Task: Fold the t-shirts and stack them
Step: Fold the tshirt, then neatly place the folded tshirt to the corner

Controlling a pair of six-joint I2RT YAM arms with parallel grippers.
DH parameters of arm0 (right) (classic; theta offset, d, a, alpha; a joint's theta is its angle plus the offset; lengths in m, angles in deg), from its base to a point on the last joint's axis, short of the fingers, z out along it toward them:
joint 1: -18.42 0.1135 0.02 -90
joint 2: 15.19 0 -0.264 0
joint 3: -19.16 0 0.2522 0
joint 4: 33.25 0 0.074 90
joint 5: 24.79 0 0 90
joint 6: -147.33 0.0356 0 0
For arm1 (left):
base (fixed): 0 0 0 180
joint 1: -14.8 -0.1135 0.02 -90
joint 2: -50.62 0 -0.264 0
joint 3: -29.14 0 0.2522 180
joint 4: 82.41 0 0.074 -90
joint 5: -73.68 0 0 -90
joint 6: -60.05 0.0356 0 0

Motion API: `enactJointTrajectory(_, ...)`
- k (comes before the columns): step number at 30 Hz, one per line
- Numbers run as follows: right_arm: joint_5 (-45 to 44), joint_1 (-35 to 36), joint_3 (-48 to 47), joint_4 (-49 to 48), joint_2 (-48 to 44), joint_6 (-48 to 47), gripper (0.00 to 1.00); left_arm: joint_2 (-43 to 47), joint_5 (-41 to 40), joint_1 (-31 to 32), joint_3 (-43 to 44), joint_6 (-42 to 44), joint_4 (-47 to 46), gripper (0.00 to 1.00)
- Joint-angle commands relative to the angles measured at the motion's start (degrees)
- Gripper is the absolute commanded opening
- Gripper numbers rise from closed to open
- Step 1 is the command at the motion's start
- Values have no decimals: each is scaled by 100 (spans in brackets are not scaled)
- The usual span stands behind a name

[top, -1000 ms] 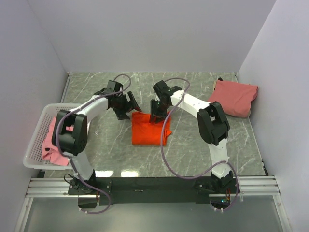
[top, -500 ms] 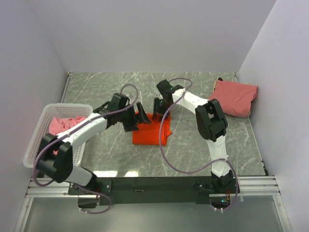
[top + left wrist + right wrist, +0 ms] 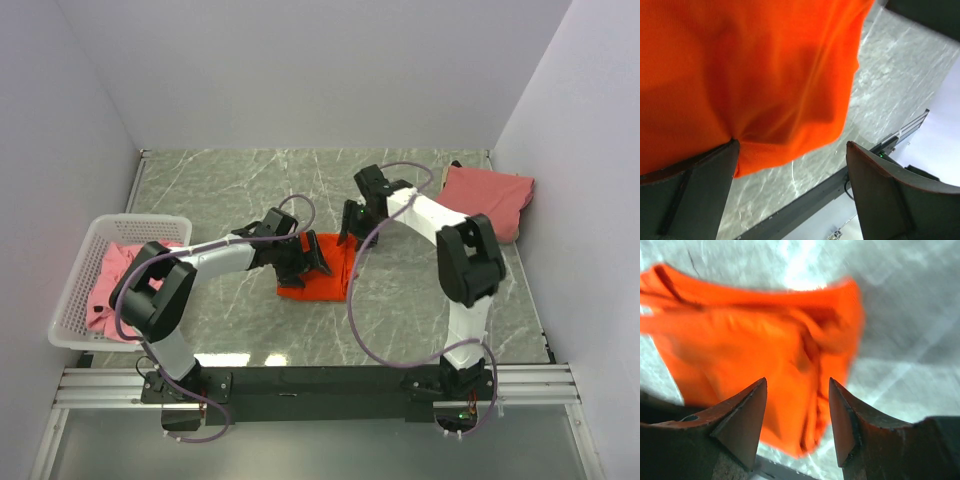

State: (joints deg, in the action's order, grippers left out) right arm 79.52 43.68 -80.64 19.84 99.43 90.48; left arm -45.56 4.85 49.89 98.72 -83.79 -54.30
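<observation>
The bright orange t-shirt (image 3: 325,282) lies folded in a rough square at mid table. It fills the left wrist view (image 3: 750,75) and shows in the right wrist view (image 3: 755,350). My left gripper (image 3: 308,258) is open, low over the shirt's left part, and one finger (image 3: 695,185) touches the cloth's edge. My right gripper (image 3: 350,232) is open and empty at the shirt's far right corner, just above it (image 3: 797,405). The salmon-pink t-shirt (image 3: 487,200) lies folded at the back right. The lighter pink t-shirt (image 3: 112,275) is bunched in the basket.
The white perforated basket (image 3: 72,295) stands at the table's left edge. Grey walls close in the left, back and right sides. The black and metal rail (image 3: 320,385) with both arm bases runs along the near edge.
My left gripper has swung right and nearer, from the shirt's far left corner onto the shirt. My right gripper has moved right, off the shirt's far edge toward its far right corner.
</observation>
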Motion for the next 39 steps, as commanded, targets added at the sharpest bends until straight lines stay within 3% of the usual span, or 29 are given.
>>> enactJointTrajectory(1, -121, -47, 639, -259, -853, -89, 60, -278, -25, 77, -114, -21, -433, 94)
enactJointTrajectory(8, 432, -100, 1870, -847, -1758, -10, 70, -235, -69, 173, -1, 14, -363, 94)
enactJointTrajectory(17, 1302, -582, 3180, -2043, -2313, 184, 73, 530, -516, 25, 598, 76, 472, 99)
enactJointTrajectory(23, 1662, -829, 3673, -2789, -2252, 87, 73, 645, -623, -546, -184, 146, 52, 99)
enactJointTrajectory(27, 2005, -970, 4025, -3535, -2094, 253, 76, 452, -623, -591, -448, 164, -362, 99)
enactJointTrajectory(39, 1962, -751, 3814, -3924, -1400, 219, 82, 126, -623, -582, -861, 164, -679, 99)
